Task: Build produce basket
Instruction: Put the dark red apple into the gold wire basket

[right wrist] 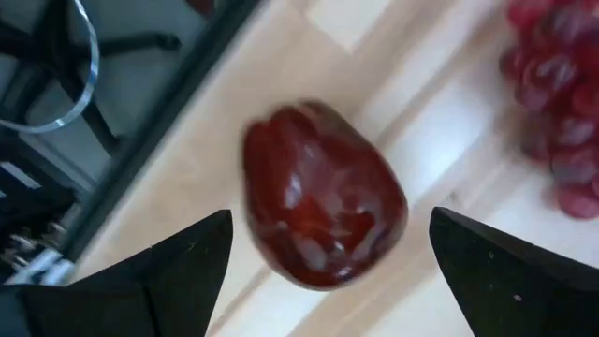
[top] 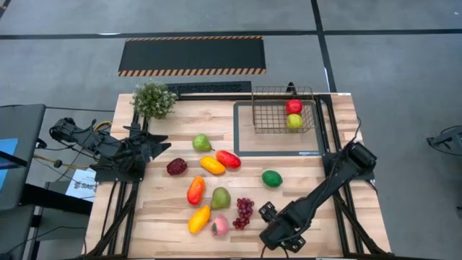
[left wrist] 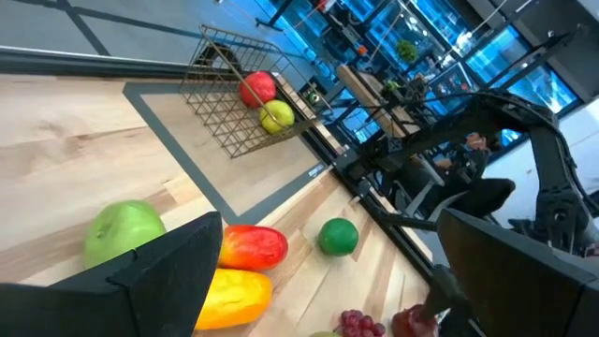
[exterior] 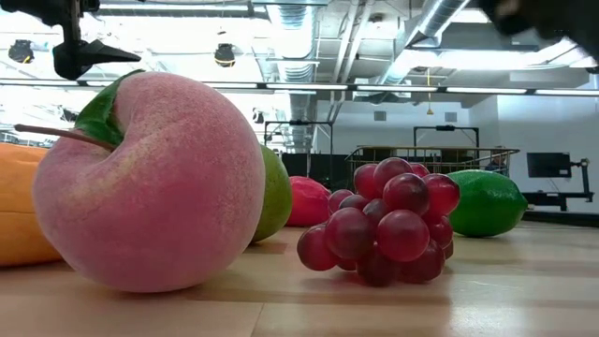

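The dark wire-mesh basket [top: 283, 110] stands on the grey-framed mat [top: 245, 144] at the far right, holding a red apple [top: 294, 106] and a yellow-green fruit [top: 294, 121]. The other produce lies loose on the table: green pear [top: 202, 142], red mango [top: 228, 159], lime [top: 271, 178], grapes [top: 245, 212], peach [top: 219, 226]. My right gripper [top: 266, 211] is open over a dark red fruit [right wrist: 323, 192] beside the grapes [right wrist: 557, 94], one finger on either side, not touching. My left gripper [top: 160, 148] is open and empty at the table's left, above the wood.
A green potted plant [top: 153, 99] stands at the far left corner. A dark red piece [top: 176, 167], an orange-red fruit [top: 195, 190], a second green pear [top: 221, 198] and a yellow fruit [top: 199, 219] lie in the middle and near left.
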Controlling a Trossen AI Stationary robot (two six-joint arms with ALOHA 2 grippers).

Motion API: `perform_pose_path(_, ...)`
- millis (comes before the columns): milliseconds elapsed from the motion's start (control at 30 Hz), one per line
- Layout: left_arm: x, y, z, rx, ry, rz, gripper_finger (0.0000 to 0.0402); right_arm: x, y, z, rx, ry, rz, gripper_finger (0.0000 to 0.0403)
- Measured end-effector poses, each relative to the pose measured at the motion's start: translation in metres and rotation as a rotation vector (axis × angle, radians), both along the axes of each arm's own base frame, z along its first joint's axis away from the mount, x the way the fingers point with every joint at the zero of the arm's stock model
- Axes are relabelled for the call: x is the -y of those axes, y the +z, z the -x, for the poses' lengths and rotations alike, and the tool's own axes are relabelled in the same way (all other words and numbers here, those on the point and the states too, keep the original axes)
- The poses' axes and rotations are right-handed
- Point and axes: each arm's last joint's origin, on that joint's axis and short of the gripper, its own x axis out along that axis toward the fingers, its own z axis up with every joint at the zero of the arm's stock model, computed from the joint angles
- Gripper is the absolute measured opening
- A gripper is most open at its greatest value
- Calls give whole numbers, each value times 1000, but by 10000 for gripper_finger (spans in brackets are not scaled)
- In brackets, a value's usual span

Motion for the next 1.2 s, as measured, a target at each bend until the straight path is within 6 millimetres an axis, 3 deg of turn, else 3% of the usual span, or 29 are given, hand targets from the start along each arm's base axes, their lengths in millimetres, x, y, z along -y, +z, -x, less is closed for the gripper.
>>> perform_pose_path(367, 0, -2, 0, -14, 1, 0, 385, -6, -34, -10, -31, 23, 83, 379)
perform_pose_path(533, 0, -2, 0, -18, -18, 5, 385, -6, -36, -12, -15, -5, 87, 368)
perform_pose_path(867, 0, -2, 0, -19, -19, 5, 385, -2, -20, -9, 9, -143, 54, 278)
perform_pose_path(1100, 0, -2, 0, -19, -19, 5, 385, 2, -5, -7, 16, -291, 12, 273)
perform_pose_path(1200, 0, -2, 0, -20, -23, 6, 385, 7, 11, -5, 29, -364, -21, 273)
